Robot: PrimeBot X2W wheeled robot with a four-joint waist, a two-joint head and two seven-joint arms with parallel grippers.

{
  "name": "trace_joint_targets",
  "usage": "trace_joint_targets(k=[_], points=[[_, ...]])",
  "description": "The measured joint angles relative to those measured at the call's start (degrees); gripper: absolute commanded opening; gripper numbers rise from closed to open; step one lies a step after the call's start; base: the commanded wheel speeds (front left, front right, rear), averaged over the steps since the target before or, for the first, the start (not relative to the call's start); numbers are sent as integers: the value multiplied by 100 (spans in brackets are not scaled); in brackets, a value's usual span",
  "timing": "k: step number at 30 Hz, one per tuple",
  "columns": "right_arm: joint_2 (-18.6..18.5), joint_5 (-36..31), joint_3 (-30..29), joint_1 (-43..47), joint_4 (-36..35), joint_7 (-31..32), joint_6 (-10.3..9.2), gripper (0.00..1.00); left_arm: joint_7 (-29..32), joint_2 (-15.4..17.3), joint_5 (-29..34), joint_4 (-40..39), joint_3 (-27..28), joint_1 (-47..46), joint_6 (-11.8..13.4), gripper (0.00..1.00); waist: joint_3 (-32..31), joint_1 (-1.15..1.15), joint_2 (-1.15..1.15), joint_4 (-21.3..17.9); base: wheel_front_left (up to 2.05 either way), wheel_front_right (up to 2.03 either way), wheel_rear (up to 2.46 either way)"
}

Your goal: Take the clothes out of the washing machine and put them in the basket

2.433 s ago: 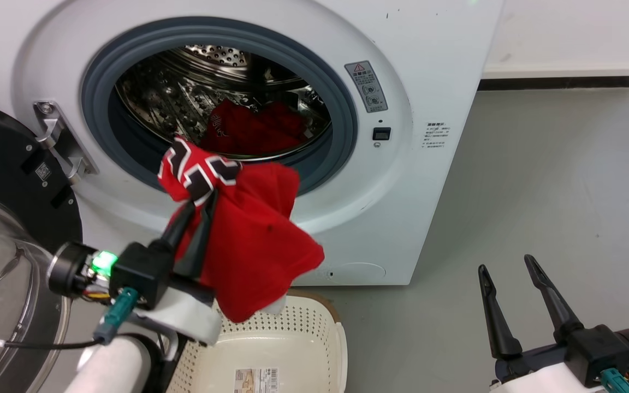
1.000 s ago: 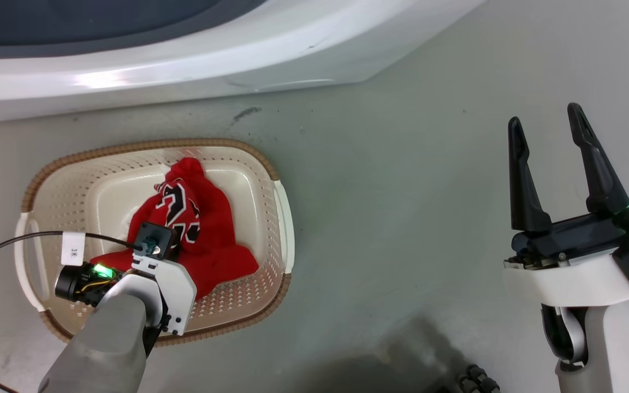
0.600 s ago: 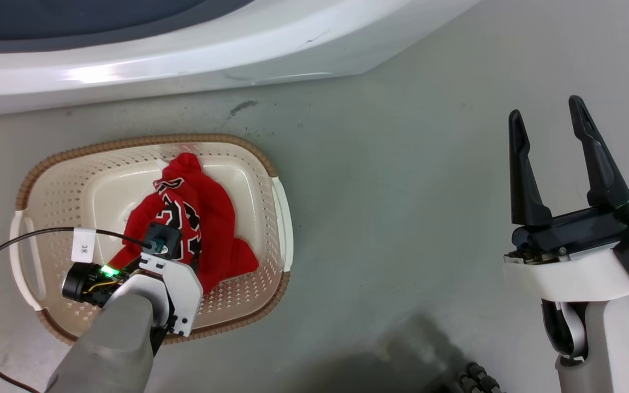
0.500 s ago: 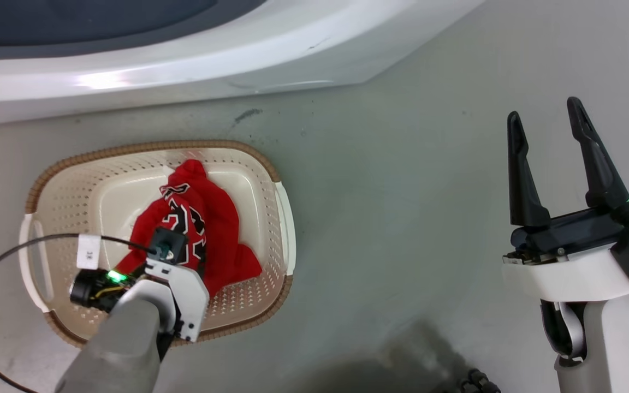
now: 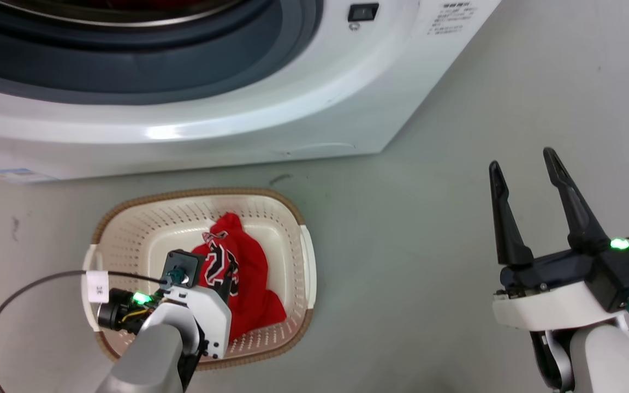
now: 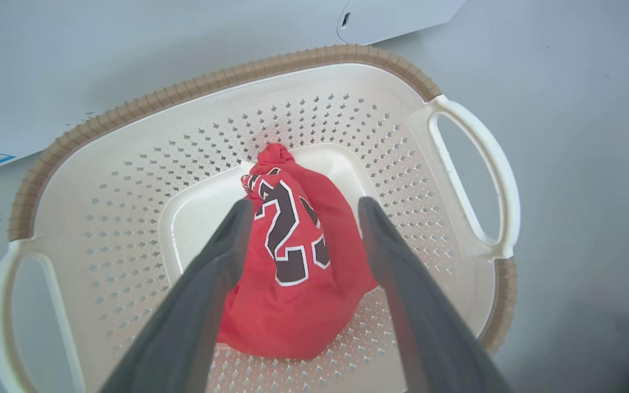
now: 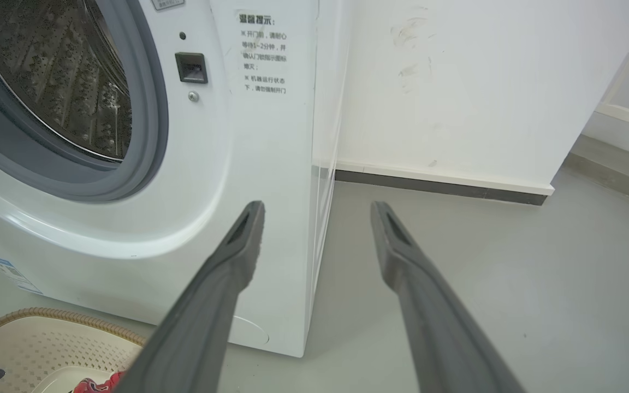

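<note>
Item: red jersey (image 6: pixel 292 273), numbered 23, crumpled in the basket (image 6: pixel 211 82), which stands on the floor (image 5: pixel 429 218) just before the washing machine (image 5: pixel 292 109).
Left pincer (image 6: pixel 304 204): spread, straddling the jersey, pinching nothing.
Right pincer (image 5: pixel 522 158): spread, empty, well apart from the basket.
Risk, as we judge it: cloth may catch on the left pincer as it lifts and trail over the rim.
Surroundings: we note a smooth grey floor, a white wall (image 7: pixel 456 82) and dark skirting (image 7: pixel 440 188).
</note>
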Motion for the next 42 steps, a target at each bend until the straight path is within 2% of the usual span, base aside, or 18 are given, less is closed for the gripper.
trace_joint_targets(k=[10, 22, 29, 34, 42], points=[[-1, -75, -34, 469, 112, 0, 0, 100, -3, 68, 162, -1505, 524, 938, 266, 100, -872, 0, 0, 291, 0, 0, 0], [-1, -54, -12, 846, 204, 0, 0, 100, -3, 111, 594, -3559, 1586, 1836, 600, 100, -1687, -1, 0, 447, 0, 0, 0], [-1, -11, -5, 932, 211, 0, 0, 100, -3, 31, 772, -4422, 2140, 2036, 603, 100, -1844, 0, 0, 382, 0, 0, 0], [-1, 0, 15, 899, 176, 0, 0, 100, -3, 0, 968, -4283, 2184, 1594, 472, 100, -1706, 0, 0, 345, 0, 0, 0], [-1, 52, 55, 598, 114, 0, 0, 100, 145, 249, 1181, -2998, 2057, -141, 192, 100, -1232, 1, 0, 184, 0, 0, 0]])
